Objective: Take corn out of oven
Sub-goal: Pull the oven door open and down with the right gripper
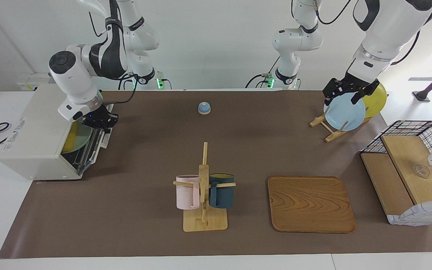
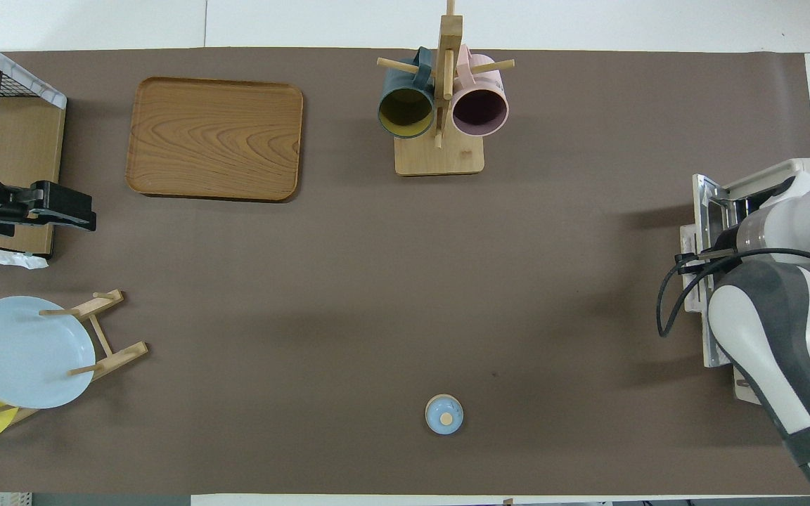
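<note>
Right gripper (image 1: 101, 120): fingers closed, at oven mouth, frame left; nothing visibly held.
Oven (image 1: 32, 135): off-white box, left edge of frame; yellow-green shape shows inside.
Corn: cannot tell it from that yellow shape.
Left gripper (image 1: 347, 93): jaws apart, upper right, high above the table.
Mid-frame: mug stand (image 1: 204, 195), wooden tray (image 1: 310, 204).

We take this for a robotics lab staged as a kitchen. Two white arms are bolted at one edge of a worktop (image 1: 144, 240) covered with a plain brown mat, cables trailing along bare white walls. Kitchenware is laid out like test props: a toaster oven (image 1: 39, 138), a mug tree (image 1: 204, 187), a plate rack (image 1: 330, 125), a wooden tray (image 1: 309, 204).
</note>
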